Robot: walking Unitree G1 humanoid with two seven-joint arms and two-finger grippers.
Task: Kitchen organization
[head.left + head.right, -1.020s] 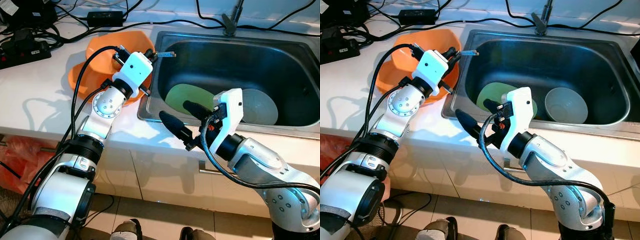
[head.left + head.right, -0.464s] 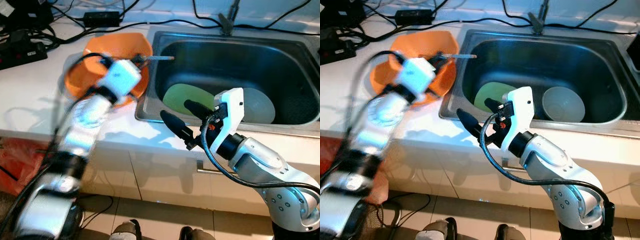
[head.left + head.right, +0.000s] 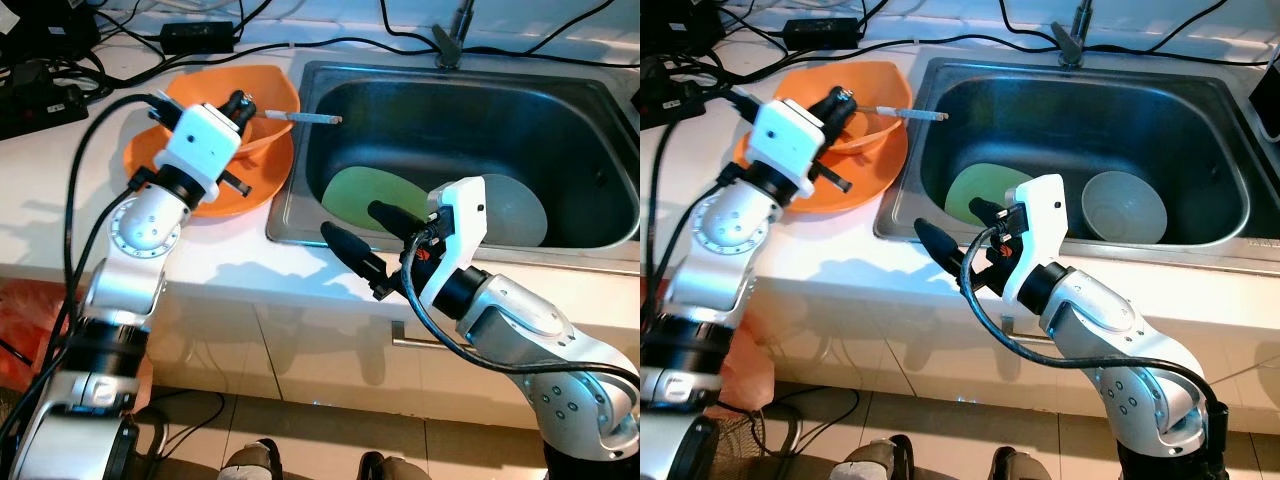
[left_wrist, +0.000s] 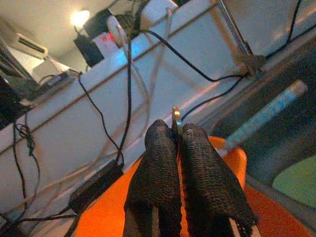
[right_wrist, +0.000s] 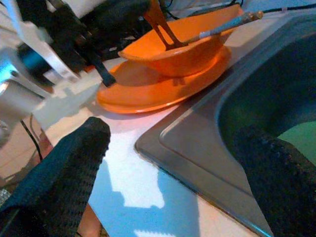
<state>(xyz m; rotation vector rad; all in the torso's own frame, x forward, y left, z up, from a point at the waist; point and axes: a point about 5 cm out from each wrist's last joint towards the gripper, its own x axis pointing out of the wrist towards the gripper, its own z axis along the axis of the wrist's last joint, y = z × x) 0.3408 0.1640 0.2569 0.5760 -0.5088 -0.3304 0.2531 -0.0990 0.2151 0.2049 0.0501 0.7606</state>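
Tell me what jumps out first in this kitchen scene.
The orange bowl on its orange plate stands out on the white counter, just left of the steel sink. The left hand is over the bowl, shut on a thin utensil, and a pale-handled utensil sticks out over the sink's edge. The right hand hangs open at the sink's front rim, near a green plate and a grey bowl in the basin.

An orange bowl point(image 3: 262, 150) on an orange plate point(image 3: 225, 192), a blue-speckled pale utensil handle point(image 3: 300, 118), a green plate point(image 3: 365, 195) and a grey bowl point(image 3: 520, 210) in a steel sink point(image 3: 600, 95), beside a white table point(image 3: 60, 190).
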